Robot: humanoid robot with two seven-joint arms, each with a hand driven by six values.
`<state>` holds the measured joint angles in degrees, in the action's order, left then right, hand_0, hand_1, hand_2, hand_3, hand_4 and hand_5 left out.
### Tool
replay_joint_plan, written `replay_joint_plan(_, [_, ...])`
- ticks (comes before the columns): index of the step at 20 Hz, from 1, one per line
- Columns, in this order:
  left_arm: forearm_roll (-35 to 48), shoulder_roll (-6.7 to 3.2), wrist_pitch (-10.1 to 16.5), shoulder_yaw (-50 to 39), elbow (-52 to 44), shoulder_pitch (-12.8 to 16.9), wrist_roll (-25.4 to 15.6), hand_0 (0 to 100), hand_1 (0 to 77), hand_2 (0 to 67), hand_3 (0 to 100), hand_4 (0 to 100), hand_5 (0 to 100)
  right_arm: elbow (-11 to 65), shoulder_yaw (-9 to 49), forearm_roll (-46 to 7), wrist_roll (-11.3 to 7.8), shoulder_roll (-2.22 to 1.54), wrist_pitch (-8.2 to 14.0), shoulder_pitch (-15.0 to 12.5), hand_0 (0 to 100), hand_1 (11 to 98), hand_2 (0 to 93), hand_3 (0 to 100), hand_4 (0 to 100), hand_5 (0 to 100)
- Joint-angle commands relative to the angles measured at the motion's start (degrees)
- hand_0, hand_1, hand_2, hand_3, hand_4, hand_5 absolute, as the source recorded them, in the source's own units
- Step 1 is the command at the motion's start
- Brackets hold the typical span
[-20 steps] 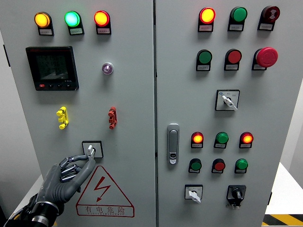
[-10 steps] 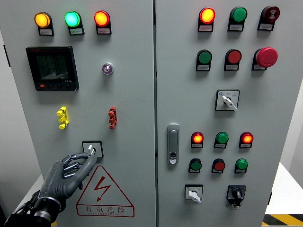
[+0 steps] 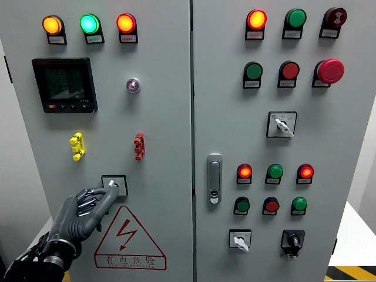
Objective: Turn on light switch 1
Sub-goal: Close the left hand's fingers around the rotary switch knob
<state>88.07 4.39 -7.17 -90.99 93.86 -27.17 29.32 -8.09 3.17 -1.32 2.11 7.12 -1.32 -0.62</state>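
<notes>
Lower left of the frame: left hand [image 3: 82, 212] raised against the grey cabinet door [image 3: 158, 117], fingers [image 3: 104, 200] loosely curled, the uppermost fingertip touching or pinching the small white lever of the rotary switch [image 3: 113, 185] on its square plate. Cannot tell whether thumb and finger truly clamp the lever or merely rest on it. Switch placed just above the red-bordered warning triangle [image 3: 128, 238], below the yellow handle [image 3: 77, 146] and red handle [image 3: 138, 146], left of the door latch [image 3: 215, 178]. Lever tilted slightly left of upright; whether already turned to the on position, not readable from here. Judged mid-step: contact made, rotation either under way or about to start, confirmation and release of the lever left to do. Right hand nowhere in view.
</notes>
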Motion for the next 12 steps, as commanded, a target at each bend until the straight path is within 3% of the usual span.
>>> replay_joint_plan(1, [0.08, 0.0, -0.3, 0.02, -0.08, 0.01, 0.74, 0, 50.3, 42.3, 85, 100, 89, 0.0, -0.01, 0.0, 0.0, 0.0, 0.0, 0.0, 0, 19.8, 0.0, 20, 19, 11])
replay_joint_plan(12, [0.26, -0.09, -0.3, 0.46, -0.08, -0.95, 3.11, 0, 49.9, 46.8, 86, 100, 89, 0.0, -0.01, 0.0, 0.0, 0.0, 0.0, 0.0, 0, 19.7, 0.0, 20, 19, 11])
